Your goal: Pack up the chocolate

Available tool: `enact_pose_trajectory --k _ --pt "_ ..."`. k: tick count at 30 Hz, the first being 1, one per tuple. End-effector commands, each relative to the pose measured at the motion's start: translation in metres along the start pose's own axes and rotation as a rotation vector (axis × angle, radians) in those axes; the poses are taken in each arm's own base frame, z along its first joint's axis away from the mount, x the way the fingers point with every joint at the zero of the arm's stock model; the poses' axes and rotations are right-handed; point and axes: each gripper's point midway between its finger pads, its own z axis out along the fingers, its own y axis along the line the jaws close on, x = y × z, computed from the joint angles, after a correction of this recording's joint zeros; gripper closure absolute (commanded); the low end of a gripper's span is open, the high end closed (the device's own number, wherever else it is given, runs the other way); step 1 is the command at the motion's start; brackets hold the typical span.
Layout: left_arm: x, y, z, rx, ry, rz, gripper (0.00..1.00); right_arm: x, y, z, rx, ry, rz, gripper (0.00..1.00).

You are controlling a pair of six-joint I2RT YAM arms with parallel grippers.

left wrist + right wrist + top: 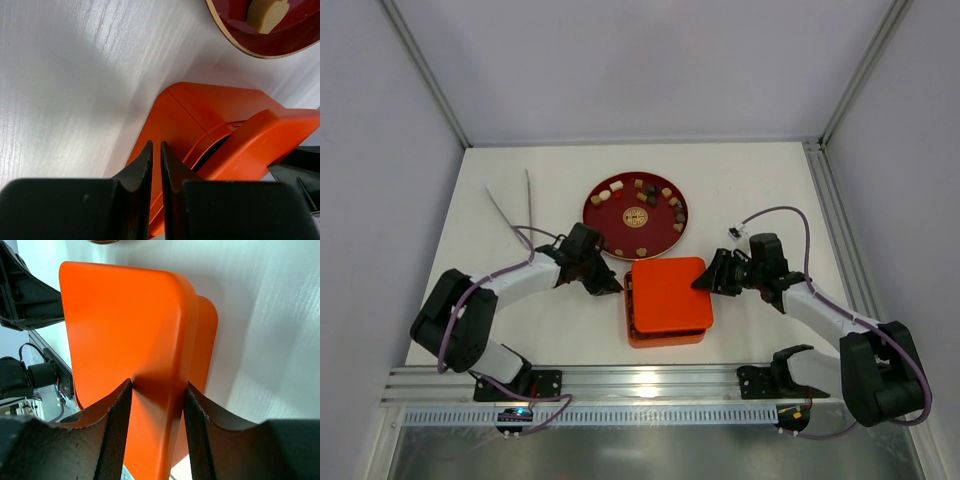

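Note:
The chocolate (642, 189) lies as several small brown and cream pieces on a round red plate (595, 215) at the back middle; one cream piece (267, 15) shows in the left wrist view. In front of the plate stands the orange box (665, 338) with its orange lid (665, 295) on top, tilted, a dark gap under it. My right gripper (703, 281) (159, 384) is shut on the lid's (125, 325) right edge. My left gripper (612, 284) (156, 145) is shut and empty, its tips by the box's (200, 110) left side.
Thin metal tongs (515, 210) lie at the back left of the white table. A metal rail (640, 380) runs along the near edge. White walls close in the back and both sides.

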Motion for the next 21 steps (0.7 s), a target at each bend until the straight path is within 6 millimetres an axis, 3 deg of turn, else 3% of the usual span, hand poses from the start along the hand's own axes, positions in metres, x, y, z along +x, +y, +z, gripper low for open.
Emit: enact_pose_trajectory --k 1,21 --pt "-0.005 -0.028 -0.003 0.076 -0.004 0.021 0.91 -0.003 -0.007 0.004 0.041 0.014 -0.055 0.55" --pt "-0.008 -0.03 0.0 0.071 -0.007 0.021 0.91 0.014 -0.004 0.004 0.066 0.077 -0.096 0.54"
